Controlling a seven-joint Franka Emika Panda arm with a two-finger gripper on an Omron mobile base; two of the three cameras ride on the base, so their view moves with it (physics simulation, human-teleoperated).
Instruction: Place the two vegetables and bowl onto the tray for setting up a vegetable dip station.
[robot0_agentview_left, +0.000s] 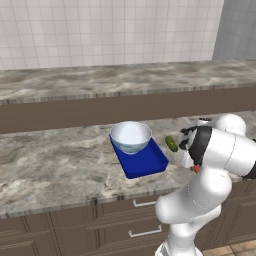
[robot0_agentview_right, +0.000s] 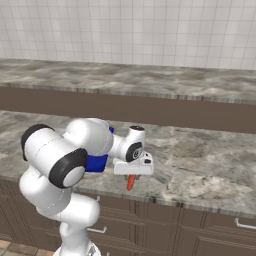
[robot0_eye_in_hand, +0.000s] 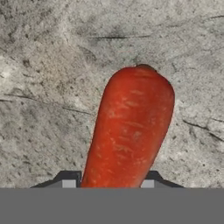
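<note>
On the left of the grey stone counter (robot0_agentview_left: 60, 165) sits the blue tray (robot0_agentview_left: 147, 164). The white bowl (robot0_agentview_left: 130, 137) is already on the tray, at its far end — so that part looks done. The near end of the tray is bare blue.

Just to the right of the tray lies the little green cucumber (robot0_agentview_left: 172, 144). It is on the counter, close to the tray but not on it. So it has yet to go on.

Further right, the gripper (robot0_eye_in_hand: 108, 183) is down low over the counter near the front edge. The orange carrot (robot0_eye_in_hand: 129, 131) is right between the two dark tips. In the hand view one tip sits at each side of the carrot, very close to it. I cannot tell if they are squeezing it yet or only standing beside it. In the right base view the carrot (robot0_agentview_right: 131, 182) pokes out under the hand, close to the counter.

So I think one thing of three is done. The carrot and the cucumber are left — the carrot looks like the one being worked on.
</note>
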